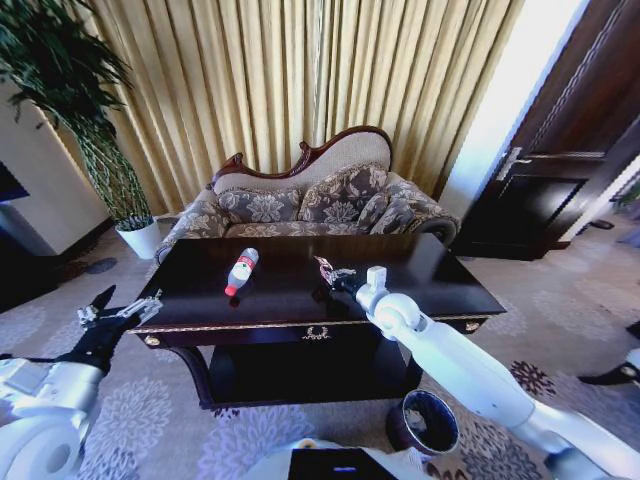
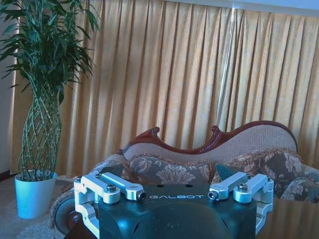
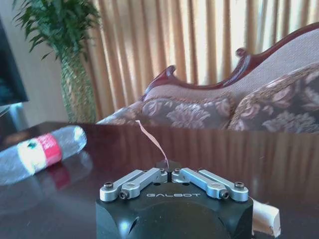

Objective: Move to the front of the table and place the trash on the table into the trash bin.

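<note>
Trash on the dark table (image 1: 420, 262): a clear bottle (image 1: 241, 271) with a red cap and a red-and-white label lies on its side toward the left half of the top, cap pointing to the front edge. Its label print is too small to read. The snack wrapper (image 1: 327, 268) sits near the middle, and the right gripper (image 1: 338, 280) has its fingers pressed together on it; in the right wrist view a thin strip of wrapper (image 3: 152, 141) rises from between the closed fingertips. "GALBOT" reads in white on the black body of the right gripper (image 3: 171, 174), and again on the left gripper (image 2: 175, 195).

Left gripper (image 1: 120, 312) hangs off the table's front left corner, above the carpet, fingers spread wide with nothing between them.

Trash bin (image 1: 424, 420) stands on the carpet below the front edge, toward the right, under the right arm, its dark mouth open upward. The right half of the tabletop is bare and glossy out to its gold-trimmed edge. A sofa (image 1: 310, 200) sits close behind the far edge.
</note>
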You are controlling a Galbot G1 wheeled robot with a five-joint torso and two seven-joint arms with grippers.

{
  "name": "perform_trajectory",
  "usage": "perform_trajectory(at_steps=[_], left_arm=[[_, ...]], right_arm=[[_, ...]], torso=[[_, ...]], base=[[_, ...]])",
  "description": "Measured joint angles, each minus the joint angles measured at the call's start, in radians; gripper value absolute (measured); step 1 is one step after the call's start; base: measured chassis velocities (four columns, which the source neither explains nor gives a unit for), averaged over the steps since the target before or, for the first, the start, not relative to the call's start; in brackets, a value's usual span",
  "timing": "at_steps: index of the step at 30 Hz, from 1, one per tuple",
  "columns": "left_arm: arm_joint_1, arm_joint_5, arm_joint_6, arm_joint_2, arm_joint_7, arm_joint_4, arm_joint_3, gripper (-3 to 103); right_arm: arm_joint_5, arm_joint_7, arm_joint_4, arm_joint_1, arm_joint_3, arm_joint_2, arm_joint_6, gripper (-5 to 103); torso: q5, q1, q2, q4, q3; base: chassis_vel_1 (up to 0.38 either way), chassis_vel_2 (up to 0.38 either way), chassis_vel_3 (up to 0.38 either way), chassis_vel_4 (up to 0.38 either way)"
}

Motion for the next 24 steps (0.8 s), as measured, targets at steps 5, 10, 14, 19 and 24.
perform_trajectory(at_steps=[5,10,14,19,24], left_arm=[[-0.004,-0.006,0.000,-0.005,-0.001,0.000,-0.001,100],[-0.007,-0.008,-0.001,-0.009,0.000,0.000,0.001,100],[-0.012,-0.010,-0.006,-0.009,0.000,0.000,-0.001,100],[-0.027,-0.011,-0.020,-0.010,0.001,0.000,-0.004,100],[-0.029,-0.024,-0.021,-0.011,-0.001,0.000,-0.014,100]], right_arm=[[0.014,0.013,0.050,-0.061,0.104,-0.032,0.022,0],[0.017,0.021,0.107,-0.187,0.312,-0.076,0.041,0],[0.011,0.021,0.153,-0.328,0.465,-0.107,0.053,0],[-0.040,0.039,0.223,-0.489,0.619,-0.107,0.061,0],[-0.084,0.052,0.322,-0.649,0.760,-0.025,0.061,0]], torso=[[0.0000,0.000,0.000,0.0000,0.000],[0.0002,0.000,0.000,-0.0001,0.000],[-0.0001,0.000,0.000,-0.0003,0.000],[-0.0002,0.000,0.000,0.0001,0.000],[0.0000,0.000,0.000,0.0001,0.000]], base=[[0.000,0.000,0.000,0.000],[0.000,0.000,0.000,0.000],[0.000,0.000,0.000,0.000],[0.000,0.000,0.000,0.000],[0.000,0.000,0.000,0.000]])
